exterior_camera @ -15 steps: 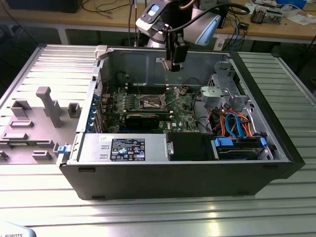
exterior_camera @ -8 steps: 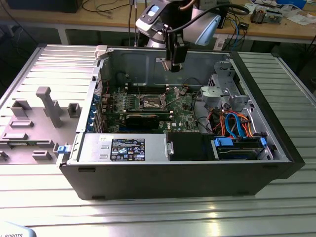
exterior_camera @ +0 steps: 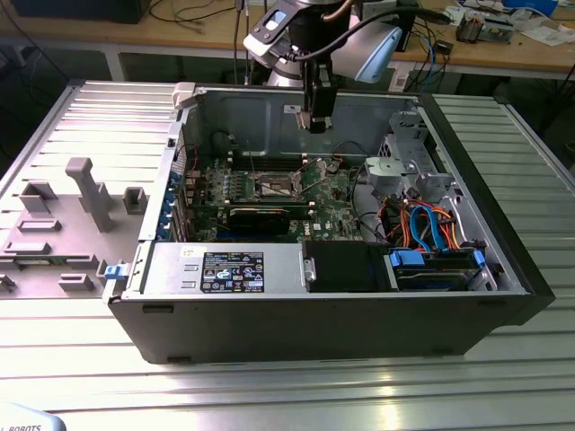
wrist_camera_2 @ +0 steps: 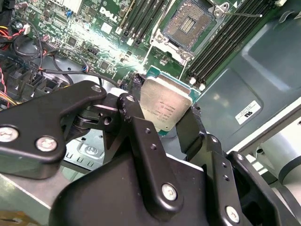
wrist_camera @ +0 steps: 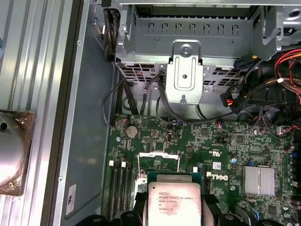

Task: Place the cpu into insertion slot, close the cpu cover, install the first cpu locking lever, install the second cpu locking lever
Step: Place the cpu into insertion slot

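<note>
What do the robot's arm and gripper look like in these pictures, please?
The arm has rounded silvery-grey joints and a pale blue end cap, with a thin black cable across it in the exterior view. In the second wrist view the matte black gripper is built of flat, angular links joined at pivots and dotted with round silver screw heads.

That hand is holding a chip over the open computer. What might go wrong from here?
The hand pinches the chip only by its edges, so it might slip and drop onto the green board. The open socket is a small square; a chip coming down crooked or off-centre could miss it or damage it.
</note>
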`<action>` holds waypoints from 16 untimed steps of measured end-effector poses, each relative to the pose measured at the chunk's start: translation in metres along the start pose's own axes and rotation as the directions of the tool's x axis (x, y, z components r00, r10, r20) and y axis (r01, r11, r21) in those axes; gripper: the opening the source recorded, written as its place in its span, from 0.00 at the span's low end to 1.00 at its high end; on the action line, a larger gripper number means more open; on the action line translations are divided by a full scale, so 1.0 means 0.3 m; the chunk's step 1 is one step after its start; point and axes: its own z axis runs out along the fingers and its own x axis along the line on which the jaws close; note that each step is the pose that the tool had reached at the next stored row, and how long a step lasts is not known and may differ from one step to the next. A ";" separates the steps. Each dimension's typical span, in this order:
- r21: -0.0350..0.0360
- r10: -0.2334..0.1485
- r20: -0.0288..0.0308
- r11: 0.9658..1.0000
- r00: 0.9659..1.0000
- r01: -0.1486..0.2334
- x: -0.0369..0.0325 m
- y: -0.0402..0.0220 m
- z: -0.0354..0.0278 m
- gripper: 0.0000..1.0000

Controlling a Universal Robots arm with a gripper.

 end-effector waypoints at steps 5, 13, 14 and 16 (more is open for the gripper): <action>0.000 0.000 0.000 1.000 1.000 0.000 0.000 -0.001 0.006 0.54; 0.000 0.000 0.000 1.000 1.000 0.000 0.000 -0.002 0.018 0.54; 0.000 0.000 0.000 1.000 1.000 0.000 -0.001 -0.002 0.021 0.54; 0.000 0.003 0.000 1.000 1.000 -0.003 -0.001 -0.003 0.029 0.54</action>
